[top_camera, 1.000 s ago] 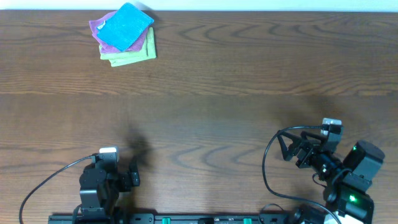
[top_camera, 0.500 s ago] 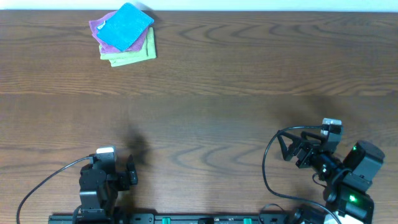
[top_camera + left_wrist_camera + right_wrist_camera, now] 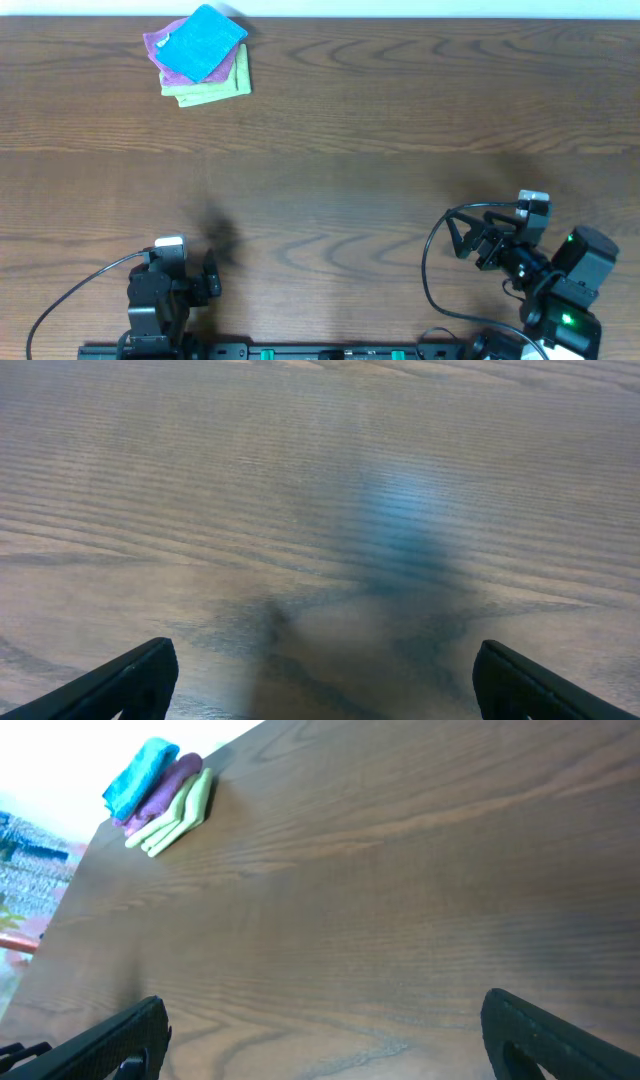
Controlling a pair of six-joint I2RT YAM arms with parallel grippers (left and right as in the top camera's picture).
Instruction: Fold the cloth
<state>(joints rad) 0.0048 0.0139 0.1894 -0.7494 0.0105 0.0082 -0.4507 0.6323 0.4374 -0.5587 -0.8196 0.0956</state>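
The sky-blue cloth (image 3: 203,42) lies folded on top of a small stack at the far left of the table; it also shows in the right wrist view (image 3: 139,777). My left gripper (image 3: 178,272) rests at the front left edge, open and empty, with bare wood between its fingers (image 3: 320,678). My right gripper (image 3: 492,235) rests at the front right, open and empty (image 3: 325,1030). Both are far from the cloth.
A purple cloth (image 3: 159,48) and a light green cloth (image 3: 212,88) lie under the blue one. The wooden table (image 3: 380,150) reaches a white wall at the back. Cables loop beside both arm bases.
The left gripper has barely moved. The right arm and the cloths have not moved.
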